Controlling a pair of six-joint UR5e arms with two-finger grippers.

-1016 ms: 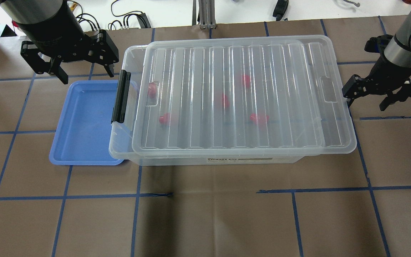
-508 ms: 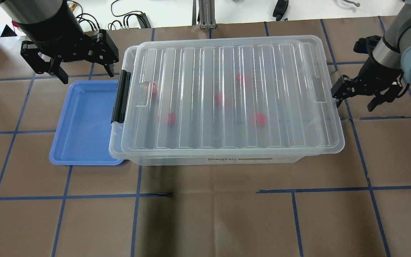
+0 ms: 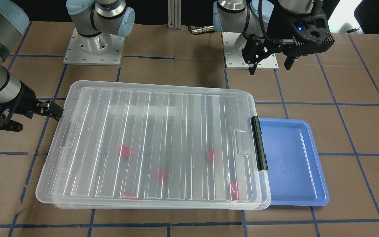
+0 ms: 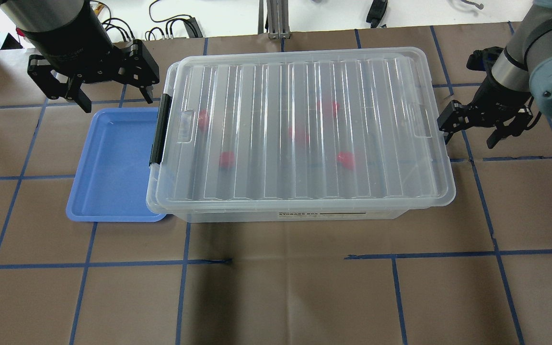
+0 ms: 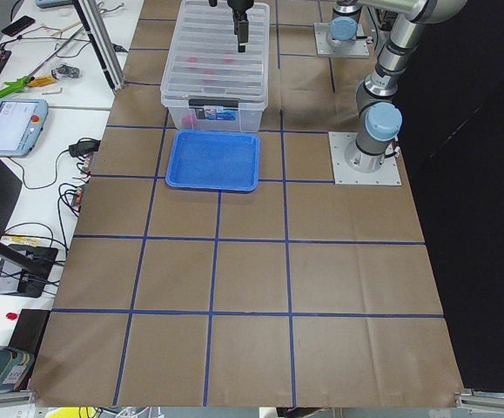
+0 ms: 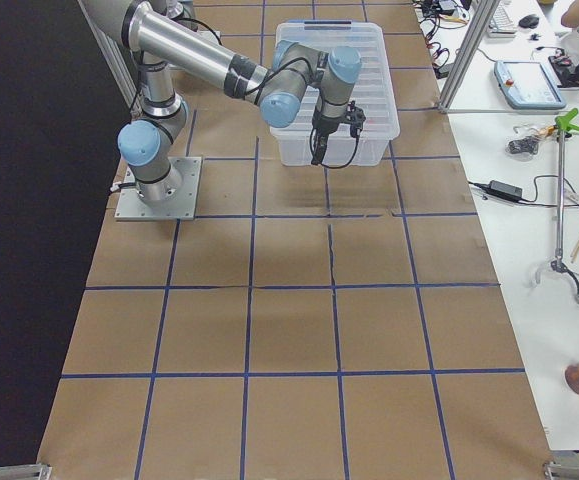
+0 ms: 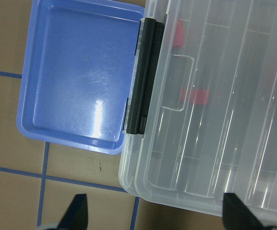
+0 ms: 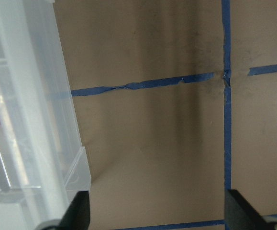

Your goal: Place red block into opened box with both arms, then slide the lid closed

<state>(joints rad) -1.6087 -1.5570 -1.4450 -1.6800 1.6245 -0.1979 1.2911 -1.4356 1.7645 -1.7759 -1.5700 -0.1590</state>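
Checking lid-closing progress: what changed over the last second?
The ribbed clear plastic lid slid toward the black latch, the open black right end effector following at its edge. The clear plastic storage box, small red blocks, blue plastic tray and left end effector stayed put.

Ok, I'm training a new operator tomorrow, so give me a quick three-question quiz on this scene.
1. True or false: the blue tray has something lying in it.
2. Which gripper is at the short end of the lid opposite the black latch bar? A) left B) right
3. How many red blocks show through the lid?
Key: 1 false, the tray is empty. 2 B, the right gripper, fingers spread open. 3 five.
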